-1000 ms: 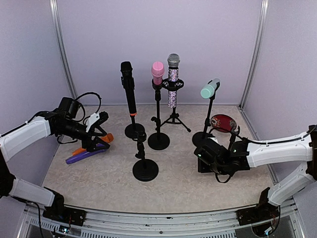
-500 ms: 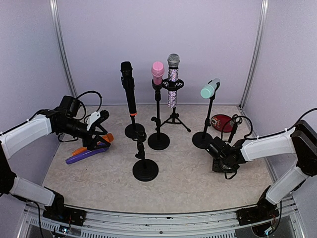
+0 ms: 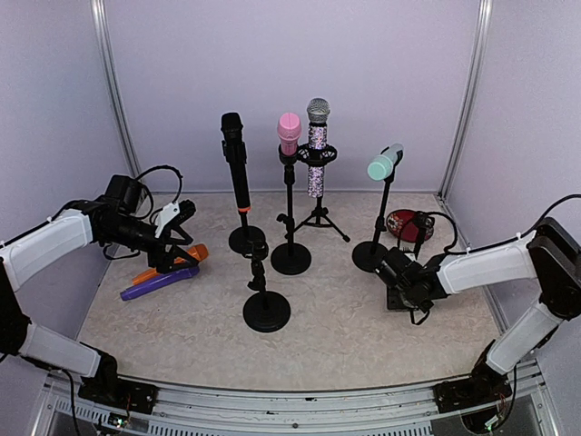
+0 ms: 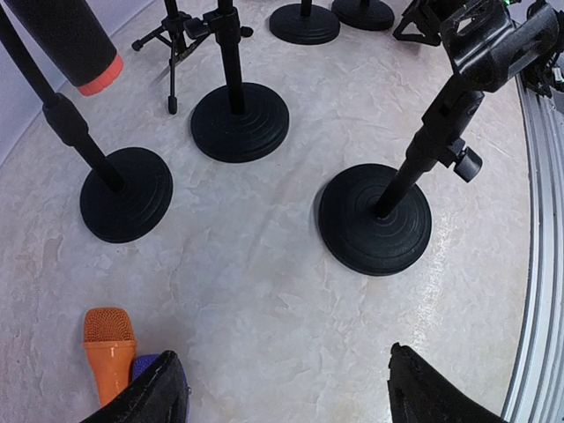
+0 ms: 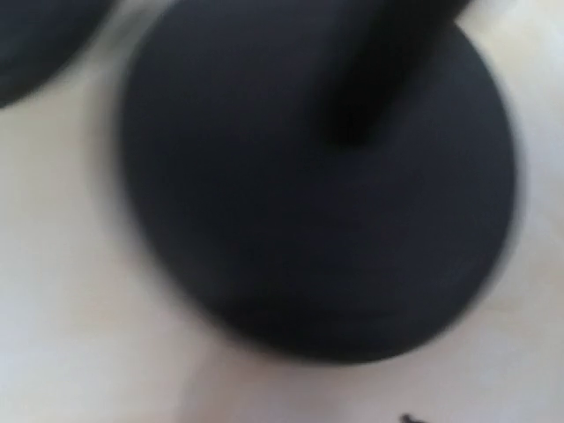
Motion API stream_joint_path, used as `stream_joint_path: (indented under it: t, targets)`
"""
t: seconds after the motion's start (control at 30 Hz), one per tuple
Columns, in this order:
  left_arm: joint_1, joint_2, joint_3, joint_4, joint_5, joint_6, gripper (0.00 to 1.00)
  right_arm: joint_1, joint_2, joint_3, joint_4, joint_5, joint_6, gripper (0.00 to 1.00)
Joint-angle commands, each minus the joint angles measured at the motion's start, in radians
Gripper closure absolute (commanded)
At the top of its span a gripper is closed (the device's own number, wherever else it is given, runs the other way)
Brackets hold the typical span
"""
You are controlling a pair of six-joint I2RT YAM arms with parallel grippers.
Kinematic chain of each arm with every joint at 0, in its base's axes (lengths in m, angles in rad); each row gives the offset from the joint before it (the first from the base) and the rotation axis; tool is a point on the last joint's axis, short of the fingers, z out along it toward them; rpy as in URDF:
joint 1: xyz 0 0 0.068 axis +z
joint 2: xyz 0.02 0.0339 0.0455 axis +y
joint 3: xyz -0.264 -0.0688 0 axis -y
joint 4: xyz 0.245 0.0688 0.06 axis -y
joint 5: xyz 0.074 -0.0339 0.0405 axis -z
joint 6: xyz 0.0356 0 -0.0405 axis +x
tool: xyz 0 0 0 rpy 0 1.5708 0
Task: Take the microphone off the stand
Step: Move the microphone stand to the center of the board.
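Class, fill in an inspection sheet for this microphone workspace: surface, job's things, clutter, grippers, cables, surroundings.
Surface: beige marbled table.
Job's things: black microphone, pink microphone, glitter microphone and mint microphone, each on a stand; empty stand in front.
Clutter: orange microphone and purple microphone lying at left; red object at right.
Grippers: left gripper open, holding nothing; right gripper low beside the mint microphone's stand base, fingers not readable.
Cables: left wrist cable and right wrist cable, both looped.
Surroundings: pale walls, metal corner posts.
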Motion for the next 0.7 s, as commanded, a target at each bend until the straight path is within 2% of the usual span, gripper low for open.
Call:
stream_joint_path:
  t: [0.0,0.1,0.4,0.53,0.67]
  targets:
    - [0.005,0.0,0.011,-0.016,0.016,0.011,0.24,0.098,-0.03,0.081,0.051,0.065,-0.123,0.37]
    - [0.004,-0.004,0.015,-0.021,0.019,0.009,0.24,0.106,-0.078,0.087,0.063,0.065,-0.158,0.32]
    - [0.004,-0.01,0.002,-0.027,0.018,0.018,0.24,0.134,-0.168,0.093,0.039,0.109,-0.223,0.29]
    - [0.004,-0.016,0.003,-0.031,0.016,0.022,0.23,0.278,-0.201,0.12,0.079,0.13,-0.226,0.26]
    - [0.006,-0.015,0.003,-0.032,0.017,0.023,0.23,0.471,-0.151,0.14,0.218,0.182,-0.272,0.22]
